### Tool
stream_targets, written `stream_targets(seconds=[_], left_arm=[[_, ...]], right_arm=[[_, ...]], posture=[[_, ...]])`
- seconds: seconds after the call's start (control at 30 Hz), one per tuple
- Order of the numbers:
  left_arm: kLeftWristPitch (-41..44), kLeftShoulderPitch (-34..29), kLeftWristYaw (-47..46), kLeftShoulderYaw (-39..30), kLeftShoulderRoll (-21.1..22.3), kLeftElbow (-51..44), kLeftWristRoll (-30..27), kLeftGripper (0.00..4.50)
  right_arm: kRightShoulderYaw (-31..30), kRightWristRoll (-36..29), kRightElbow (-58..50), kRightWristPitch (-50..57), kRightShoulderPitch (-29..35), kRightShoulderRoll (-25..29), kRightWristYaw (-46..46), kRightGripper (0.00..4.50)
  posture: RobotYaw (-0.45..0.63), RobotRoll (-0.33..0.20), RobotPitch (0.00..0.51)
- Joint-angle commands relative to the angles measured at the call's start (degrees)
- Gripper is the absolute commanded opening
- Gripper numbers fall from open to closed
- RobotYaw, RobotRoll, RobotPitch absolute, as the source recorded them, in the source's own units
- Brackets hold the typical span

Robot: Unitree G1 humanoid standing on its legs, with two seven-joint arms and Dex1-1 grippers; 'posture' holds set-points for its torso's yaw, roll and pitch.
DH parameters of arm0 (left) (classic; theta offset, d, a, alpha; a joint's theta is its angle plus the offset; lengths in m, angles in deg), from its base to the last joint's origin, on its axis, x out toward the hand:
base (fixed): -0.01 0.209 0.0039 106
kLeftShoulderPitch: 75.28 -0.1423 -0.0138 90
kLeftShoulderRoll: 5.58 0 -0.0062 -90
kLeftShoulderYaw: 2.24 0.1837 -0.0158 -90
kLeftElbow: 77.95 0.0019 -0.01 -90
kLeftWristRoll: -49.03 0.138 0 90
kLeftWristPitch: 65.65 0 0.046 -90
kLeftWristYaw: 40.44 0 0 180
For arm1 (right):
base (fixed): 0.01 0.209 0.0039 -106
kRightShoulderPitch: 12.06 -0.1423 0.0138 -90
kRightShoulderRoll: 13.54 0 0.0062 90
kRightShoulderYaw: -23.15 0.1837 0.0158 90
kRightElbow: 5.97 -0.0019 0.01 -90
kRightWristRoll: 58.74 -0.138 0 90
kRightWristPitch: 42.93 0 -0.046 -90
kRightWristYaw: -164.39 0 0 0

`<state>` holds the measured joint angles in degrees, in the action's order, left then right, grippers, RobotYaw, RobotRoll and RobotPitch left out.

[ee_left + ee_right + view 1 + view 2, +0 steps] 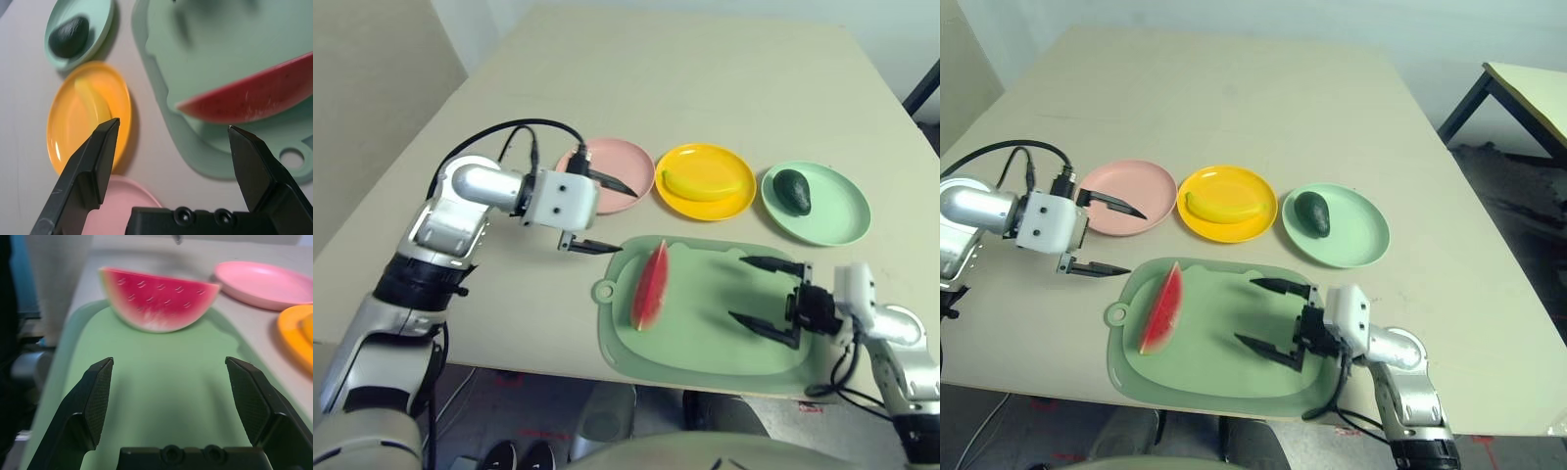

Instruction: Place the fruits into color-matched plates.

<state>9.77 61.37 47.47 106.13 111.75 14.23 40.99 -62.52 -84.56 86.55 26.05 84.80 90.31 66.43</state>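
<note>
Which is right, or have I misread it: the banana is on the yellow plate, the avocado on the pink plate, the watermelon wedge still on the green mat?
The avocado is on the mint green plate, as the left eye view shows; the rest is right.

Left wrist view: watermelon [254, 93] cut off by picture edge; pink plate [117, 205] partly hidden behind gripper. Right wrist view: banana [307, 328] and yellow plate [293, 330] cropped at edge.

The watermelon wedge [650, 286] is placed on the mat [724, 313], near its left edge, by the table's [685, 78] front edge. Behind, the banana [701, 186] and avocado [792, 192] are held on separate plates [729, 208].
</note>
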Motion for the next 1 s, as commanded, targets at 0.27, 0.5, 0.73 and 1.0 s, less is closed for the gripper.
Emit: stream_targets(seconds=[0.27,0.5,0.73,1.0], left_arm=[[-7.82,3.73,4.60,16.22,1.18,-4.44,-4.09,4.50],[-17.32,5.36,4.60,22.14,1.55,0.18,0.25,4.50],[-25.46,7.57,4.59,22.58,-2.91,8.72,7.80,4.50],[-27.45,6.40,4.59,23.62,-6.41,10.35,10.11,4.50]], right_arm=[[0.59,-2.01,3.39,-3.33,1.78,1.52,0.67,4.47],[1.09,-2.56,3.08,-2.93,2.20,1.11,-2.56,4.47],[0.62,-2.45,-0.43,-1.51,5.31,1.40,-5.93,4.47],[0.40,-2.07,-2.86,-0.88,7.32,1.40,-8.94,4.47]], posture=[[0.05,0.000,0.145],[0.03,0.000,0.151],[0.02,0.000,0.155],[0.00,0.000,0.151]])
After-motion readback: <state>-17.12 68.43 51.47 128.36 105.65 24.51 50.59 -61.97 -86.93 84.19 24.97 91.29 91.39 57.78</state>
